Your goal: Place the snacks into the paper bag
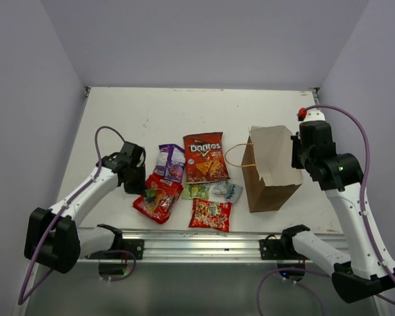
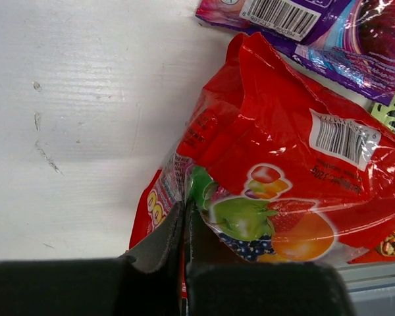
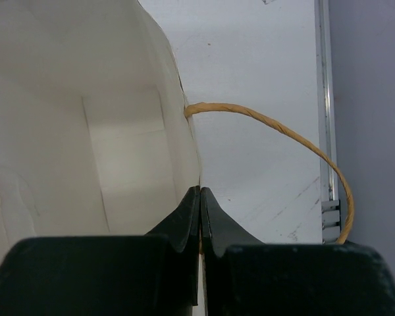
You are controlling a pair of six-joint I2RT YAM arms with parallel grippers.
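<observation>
Left claw (image 2: 184,209) low — on candy packet (image 2: 283,164)

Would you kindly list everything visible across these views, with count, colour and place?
red Doritos chip bag: one, red, table centre.
shiny purple packet: one, purple, left of the Doritos.
red fruit-print candy packet: one, red, left front of the cluster.
small green packet: one, green, in front of the Doritos.
pale blue-white packet: one, right of the green one.
red-orange printed packet: one, frontmost.
brown kraft paper bag: one, brown, upright and open, right of the snacks.
white table: one, white, under everything.
left tool: one, black, shut on the candy packet's edge.
right tool: one, black, shut on the bag's rim.
</observation>
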